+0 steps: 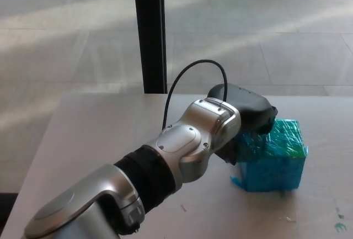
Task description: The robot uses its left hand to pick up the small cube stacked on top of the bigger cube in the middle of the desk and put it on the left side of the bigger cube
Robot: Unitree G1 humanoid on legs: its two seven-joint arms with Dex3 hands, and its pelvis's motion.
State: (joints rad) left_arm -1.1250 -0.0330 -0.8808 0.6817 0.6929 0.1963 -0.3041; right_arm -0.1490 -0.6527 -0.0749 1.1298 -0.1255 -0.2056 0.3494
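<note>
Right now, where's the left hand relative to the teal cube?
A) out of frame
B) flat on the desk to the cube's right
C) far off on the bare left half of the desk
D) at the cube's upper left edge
D: the left hand sits against the upper left edge of the teal cube, hiding that corner.
</note>
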